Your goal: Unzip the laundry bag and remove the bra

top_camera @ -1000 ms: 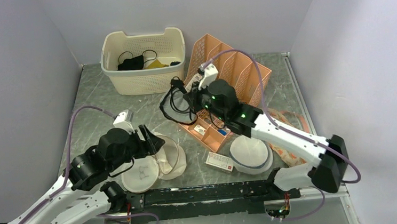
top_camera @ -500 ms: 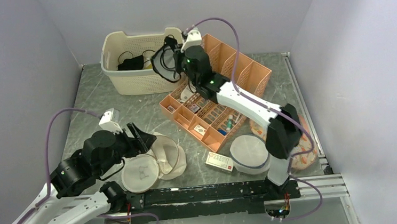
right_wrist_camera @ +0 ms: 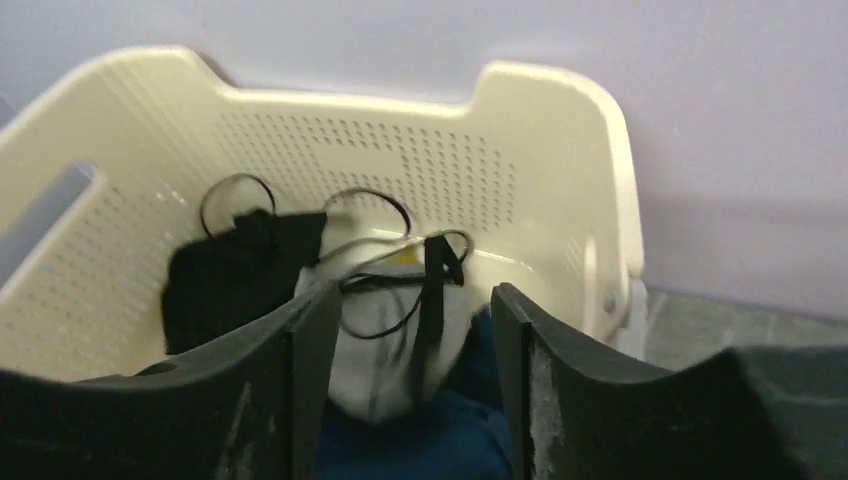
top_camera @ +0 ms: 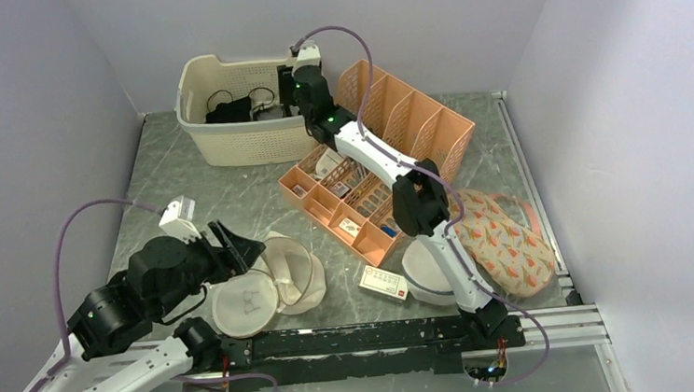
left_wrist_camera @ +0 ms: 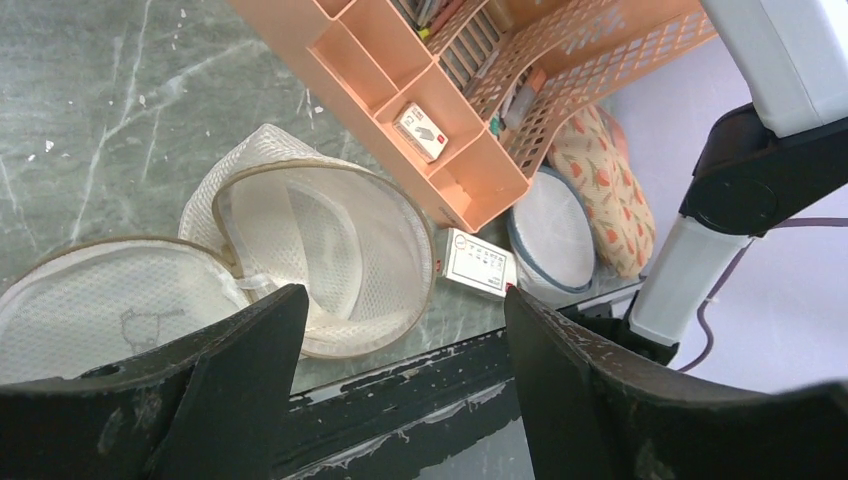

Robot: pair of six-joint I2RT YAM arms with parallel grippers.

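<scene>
Big change from a second ago: back then the right arm was over the orange organizer tray [top_camera: 353, 200] with the bra dangling from pinched fingers. Now that arm is stretched right out to the far left, and the right gripper [top_camera: 287, 96] is over the cream basket [top_camera: 254, 133]. Its fingers have come apart. On the wrist cam the bra [right_wrist_camera: 385, 330] sits low between them inside the basket, with the pale cup, navy fabric and thin black straps a bit blurred. It's just beside the black mask-like cloth [right_wrist_camera: 225, 275]. I can't see either finger pinching it.

With the arm out of the way, the carrot-print pouch [top_camera: 506, 240] on the right is fully in view.

The left arm has drawn back a bit toward the near-left corner, elbow bent. The left gripper [top_camera: 240, 247] is spread wide and holds nothing, up above the laundry bag [left_wrist_camera: 320, 250]. The bag lies unzipped on the table with its tan rim gaping and its round lid [top_camera: 244, 302] flopped flat beside it.
</scene>
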